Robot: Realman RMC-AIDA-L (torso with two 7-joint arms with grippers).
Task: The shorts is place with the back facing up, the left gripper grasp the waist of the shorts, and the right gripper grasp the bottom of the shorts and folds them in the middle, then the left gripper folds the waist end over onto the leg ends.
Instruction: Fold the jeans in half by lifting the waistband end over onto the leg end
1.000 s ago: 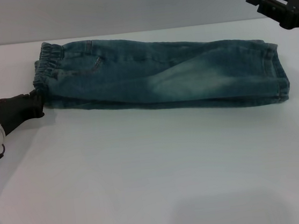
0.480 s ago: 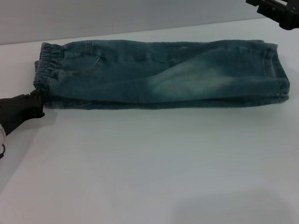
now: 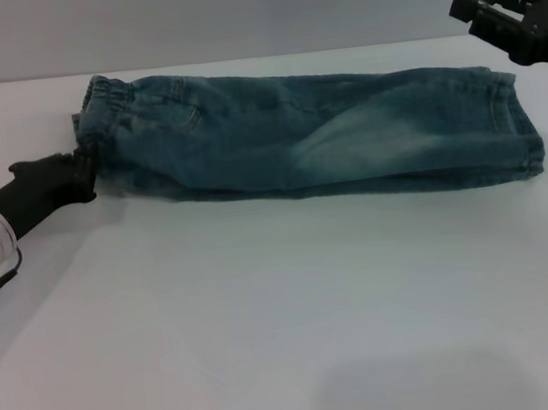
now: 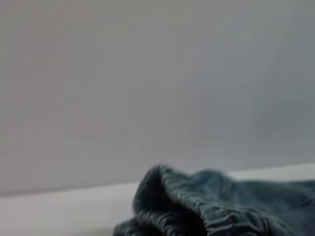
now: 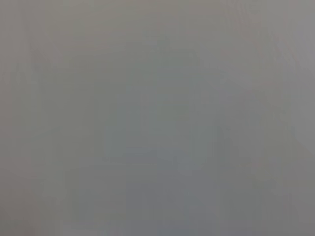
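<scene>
The blue-green denim shorts [image 3: 316, 136] lie folded lengthwise on the white table [image 3: 286, 312], stretching from left to right. The gathered waist [image 3: 96, 116] is the left end, and the leg hems [image 3: 524, 122] are the right end. My left gripper [image 3: 82, 172] is shut on the near corner of the waist, low over the table. The left wrist view shows the ruffled waist [image 4: 197, 209] close up and slightly raised. My right gripper [image 3: 479, 2] hangs open in the air beyond the leg hems at the far right, holding nothing. The right wrist view shows only plain grey.
The white table reaches a grey wall [image 3: 232, 12] just behind the shorts. Bare tabletop spreads across the whole area in front of the shorts.
My left gripper has moved right and slightly up with the waist corner. The whole shorts have slid a little to the right. The right gripper has barely moved.
</scene>
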